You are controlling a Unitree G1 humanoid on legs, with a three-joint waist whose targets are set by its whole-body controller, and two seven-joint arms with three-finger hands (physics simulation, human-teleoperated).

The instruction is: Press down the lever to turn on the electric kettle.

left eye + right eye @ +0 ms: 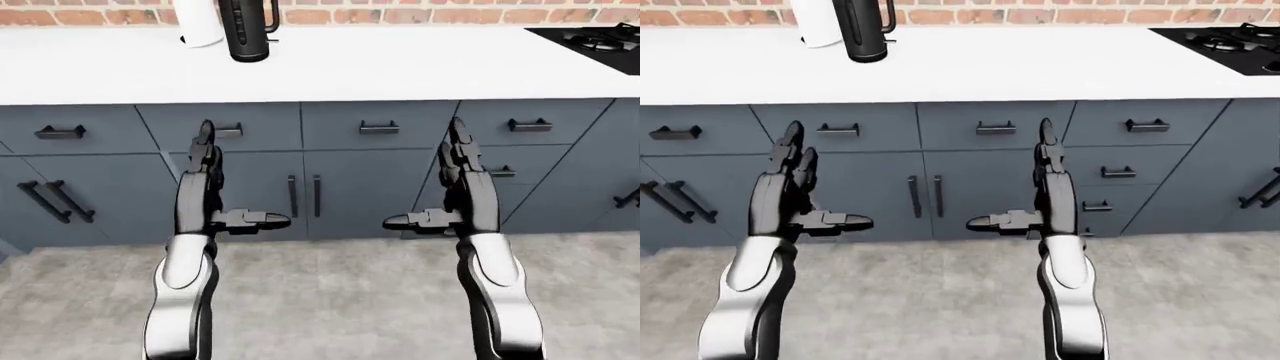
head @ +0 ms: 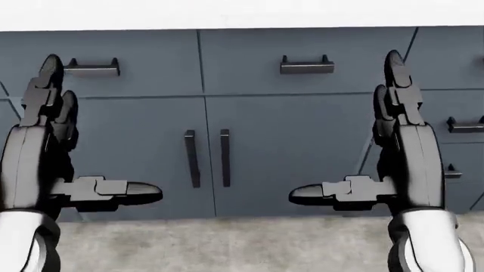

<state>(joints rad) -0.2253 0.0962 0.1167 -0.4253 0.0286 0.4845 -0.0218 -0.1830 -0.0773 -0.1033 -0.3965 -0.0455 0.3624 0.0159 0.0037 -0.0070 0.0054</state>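
The black electric kettle (image 1: pixel 248 31) stands on the white counter (image 1: pixel 400 71) at the top left of the left-eye view, its top cut off by the frame edge. Its handle faces right, and I cannot make out the lever. My left hand (image 1: pixel 240 178) and right hand (image 1: pixel 422 174) are both open and empty, fingers pointing up and thumbs turned inward. They hang level with the cabinet fronts, below the counter edge and well short of the kettle. The head view shows only the hands, cabinets, counter edge and floor.
A white cylinder (image 1: pixel 200 22) stands just left of the kettle. A black gas hob (image 1: pixel 595 41) is set in the counter at the top right. Grey-blue drawers and doors (image 1: pixel 330 180) with black handles run under the counter. The floor (image 1: pixel 330 300) is grey.
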